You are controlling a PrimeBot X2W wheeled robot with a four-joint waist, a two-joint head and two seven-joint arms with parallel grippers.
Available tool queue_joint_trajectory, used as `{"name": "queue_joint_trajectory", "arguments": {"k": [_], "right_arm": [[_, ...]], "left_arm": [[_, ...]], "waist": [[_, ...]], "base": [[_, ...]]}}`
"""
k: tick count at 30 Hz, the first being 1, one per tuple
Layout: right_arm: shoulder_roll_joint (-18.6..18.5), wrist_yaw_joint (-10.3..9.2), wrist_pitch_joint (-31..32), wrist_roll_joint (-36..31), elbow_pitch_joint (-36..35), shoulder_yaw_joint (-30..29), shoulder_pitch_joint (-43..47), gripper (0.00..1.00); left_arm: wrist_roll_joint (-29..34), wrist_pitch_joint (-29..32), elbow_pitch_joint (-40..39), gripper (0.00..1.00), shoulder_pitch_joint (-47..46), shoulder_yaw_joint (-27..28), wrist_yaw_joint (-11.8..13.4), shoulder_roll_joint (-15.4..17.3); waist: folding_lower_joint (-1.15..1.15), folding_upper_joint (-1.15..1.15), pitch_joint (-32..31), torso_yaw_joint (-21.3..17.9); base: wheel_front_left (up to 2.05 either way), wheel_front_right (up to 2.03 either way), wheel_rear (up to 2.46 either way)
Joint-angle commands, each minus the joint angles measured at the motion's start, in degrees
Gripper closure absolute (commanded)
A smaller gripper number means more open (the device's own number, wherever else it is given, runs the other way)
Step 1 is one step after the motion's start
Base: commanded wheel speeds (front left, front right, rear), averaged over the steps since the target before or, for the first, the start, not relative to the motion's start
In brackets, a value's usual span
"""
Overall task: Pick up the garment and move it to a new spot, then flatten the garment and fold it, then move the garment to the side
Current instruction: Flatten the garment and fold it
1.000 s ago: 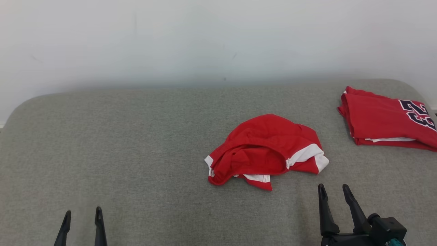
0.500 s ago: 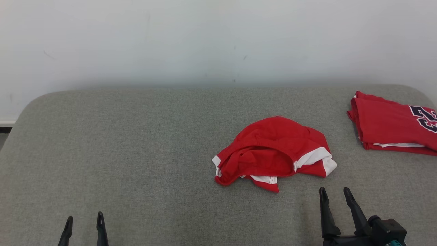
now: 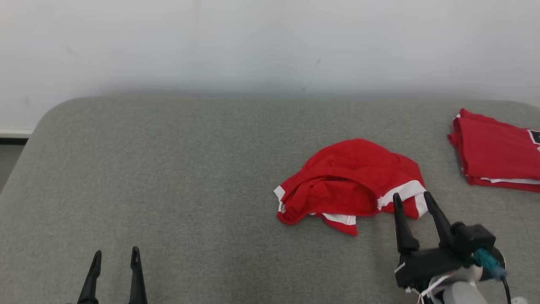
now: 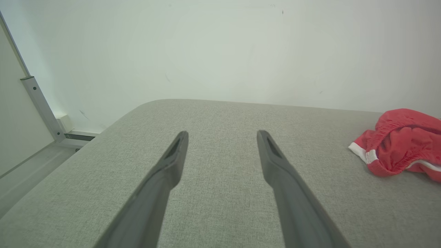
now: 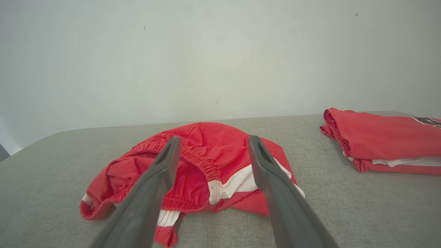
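Observation:
The garment point(image 3: 354, 183) is a crumpled red heap with white panels and trim, lying right of centre on the grey cushioned surface point(image 3: 177, 177). It also lies at the right edge in the left wrist view point(image 4: 401, 141) and straight ahead in the right wrist view point(image 5: 206, 162). My right gripper point(image 3: 412, 199) is open, fingertips just over the heap's near right edge, nothing between them. My left gripper point(image 3: 116, 256) stands open at the lower left, far from the garment, over bare cushion.
A second red garment point(image 3: 495, 154), folded, with dark lettering, lies at the far right point(image 5: 382, 143). A white wall point(image 3: 253, 42) backs the surface. The cushion's rounded left edge drops to a floor and metal frame point(image 4: 38, 106).
The head camera turned, shifting the scene to the right in the picture. My right gripper advanced toward the garment's near right edge. The garment lies as before.

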Motion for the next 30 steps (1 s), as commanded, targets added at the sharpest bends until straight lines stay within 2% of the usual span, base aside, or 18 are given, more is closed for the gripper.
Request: {"name": "queue_joint_trajectory", "arguments": {"k": [1,11,12,20,21,22,27,30], "right_arm": [[-0.6,-0.16,0.0,-0.3,1.0,0.2,-1.4,0.00],[-3.7,-0.16,0.4,-3.1,16.0,0.9,-11.4,0.00],[-4.1,-0.16,0.4,-3.5,19.0,0.3,-12.4,0.00],[-3.8,-0.16,0.1,-5.1,28.0,-0.7,-15.0,0.00],[-3.8,-0.16,0.1,-5.0,28.8,-0.9,-15.5,0.69],[-3.8,-0.16,0.1,-5.2,29.5,-1.0,-16.0,1.00],[-3.2,-0.16,-0.1,-5.3,28.9,-1.4,-16.9,1.00],[-2.2,-0.16,-0.1,-3.9,25.9,-1.4,-15.6,1.00]], "left_arm": [[0.7,-0.2,-0.1,0.00,-0.9,-0.2,0.0,-0.3],[0.1,-0.2,1.2,0.00,-4.4,-2.4,-0.9,-1.2],[-0.1,-0.2,1.3,0.00,-4.8,-2.7,-0.8,-1.3],[-0.5,-0.2,1.5,0.00,-5.6,-2.7,-0.8,-1.4],[-0.5,-0.2,1.6,0.00,-5.7,-2.6,-0.8,-1.4],[-0.5,-0.2,1.6,0.00,-5.8,-2.5,-0.9,-1.4],[-0.3,-0.2,1.9,0.00,-6.2,-2.2,-1.0,-1.4],[-0.5,-0.2,2.4,0.00,-5.8,-2.0,-0.9,-1.5]], "waist": [[0.00,0.00,1.2,1.5],[0.00,0.00,4.5,6.5],[0.00,0.00,4.9,7.1],[0.00,0.00,6.4,8.1],[0.00,0.00,6.5,8.1],[0.00,0.00,6.6,8.1],[0.00,0.00,6.5,7.9],[0.00,0.00,5.5,7.7]], "base": [[0.00,0.00,0.00],[0.00,0.00,0.00],[0.00,0.00,0.00],[0.00,0.00,0.00],[0.00,0.00,0.00],[0.00,0.00,0.00],[0.00,0.00,0.00],[0.00,0.00,0.00]]}}
